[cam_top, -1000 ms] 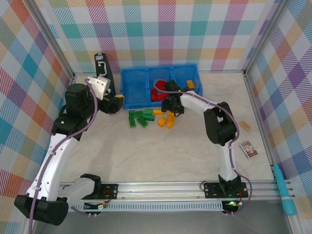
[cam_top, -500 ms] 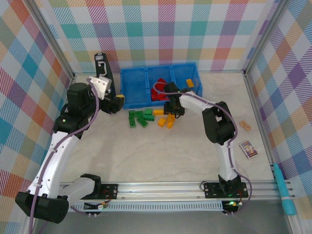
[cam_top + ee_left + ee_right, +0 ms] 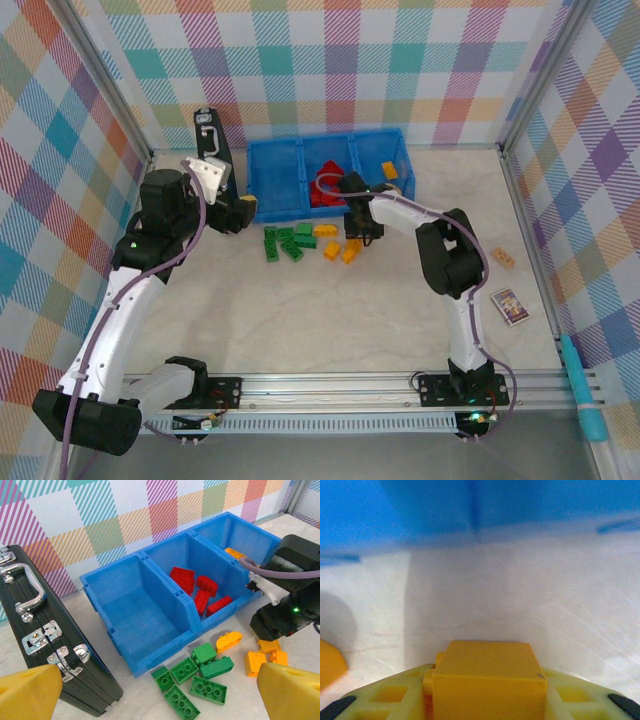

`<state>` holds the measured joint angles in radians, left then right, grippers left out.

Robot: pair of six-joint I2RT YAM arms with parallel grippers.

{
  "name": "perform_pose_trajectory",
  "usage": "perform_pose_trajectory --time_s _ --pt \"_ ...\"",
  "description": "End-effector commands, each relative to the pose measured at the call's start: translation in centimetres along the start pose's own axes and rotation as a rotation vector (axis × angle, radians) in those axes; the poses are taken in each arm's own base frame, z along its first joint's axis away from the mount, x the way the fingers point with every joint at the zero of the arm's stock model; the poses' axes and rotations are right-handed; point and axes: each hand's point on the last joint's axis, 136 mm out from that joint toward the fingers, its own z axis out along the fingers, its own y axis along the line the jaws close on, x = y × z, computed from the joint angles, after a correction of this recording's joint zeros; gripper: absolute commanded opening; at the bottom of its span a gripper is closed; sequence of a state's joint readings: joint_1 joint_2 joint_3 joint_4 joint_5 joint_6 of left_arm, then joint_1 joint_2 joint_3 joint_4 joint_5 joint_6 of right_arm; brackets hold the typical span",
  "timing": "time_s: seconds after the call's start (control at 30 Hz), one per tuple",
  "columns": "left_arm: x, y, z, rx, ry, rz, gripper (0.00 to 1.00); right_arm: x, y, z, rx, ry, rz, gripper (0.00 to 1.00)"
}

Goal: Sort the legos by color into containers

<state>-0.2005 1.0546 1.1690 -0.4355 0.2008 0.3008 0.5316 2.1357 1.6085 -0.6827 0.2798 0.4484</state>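
The pale marbled table [image 3: 330, 300] carries a blue three-compartment tray [image 3: 274, 180], a black latched case [image 3: 222, 150] beside it, loose green legos [image 3: 285, 242], yellow-orange legos [image 3: 340, 248], a tan block [image 3: 503, 258] and a small printed card [image 3: 512, 305].

The tray [image 3: 275, 190] is set against the table's [image 3: 300, 310] far edge, about at its middle, with the case [image 3: 213, 150] stood just beside it on the left. Several bricks [image 3: 200, 587] are held in the middle compartment and a single brick [image 3: 388, 170] in the right one. Loose bricks [image 3: 290, 242] are scattered just before the tray. Among them the right gripper [image 3: 357, 235] is placed, with one brick [image 3: 487, 680] clasped between its fingers. Near the right edge a block [image 3: 503, 258] is laid, and a card [image 3: 511, 305] before it.
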Motion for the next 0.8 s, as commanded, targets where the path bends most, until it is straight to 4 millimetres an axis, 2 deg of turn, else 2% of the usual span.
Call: perform_pose_trajectory --time_s 0.0,0.2,0.37,0.6,0.77 --pt "-0.5 -0.4 -0.2 0.015 -0.024 0.018 1.00 -0.9 -2.7 -4.1 0.065 -0.058 -0.031 0.42" --pt "-0.2 -0.3 0.3 0.018 -0.017 0.014 1.00 -5.5 -5.6 -9.2 0.074 -0.198 -0.018 0.41" --pt "0.1 -0.4 0.6 0.023 -0.006 0.014 1.00 -10.7 -7.2 -11.1 0.097 -0.315 -0.031 0.41" --pt "0.6 -0.3 1.5 0.028 0.022 0.012 1.00 -17.0 -8.2 -10.4 0.038 -0.388 0.039 0.41" --pt "1.1 -0.4 2.1 0.040 0.040 0.011 1.00 -19.6 -8.3 -8.0 0.009 -0.401 0.071 0.42"
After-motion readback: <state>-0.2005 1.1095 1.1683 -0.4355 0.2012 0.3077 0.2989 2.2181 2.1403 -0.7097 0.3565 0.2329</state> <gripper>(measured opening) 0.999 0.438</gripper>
